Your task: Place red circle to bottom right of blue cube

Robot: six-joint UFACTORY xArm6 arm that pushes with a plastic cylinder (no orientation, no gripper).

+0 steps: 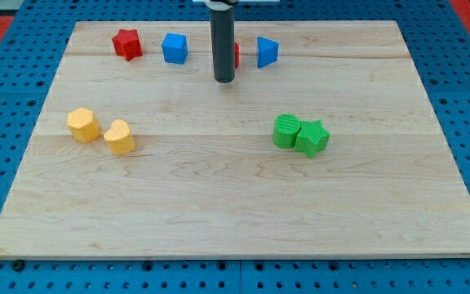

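The blue cube (175, 48) sits near the view's top, left of centre. The red circle (237, 55) is mostly hidden behind my rod; only a thin red sliver shows at the rod's right side. My tip (223, 80) rests on the board just below and in front of the red circle, to the right of the blue cube.
A red star (126, 43) lies left of the blue cube. A blue triangle (267, 51) lies right of the rod. A yellow hexagon (82, 124) and yellow heart (119, 136) sit at the left. A green circle (285, 131) and green star (312, 137) touch at the right.
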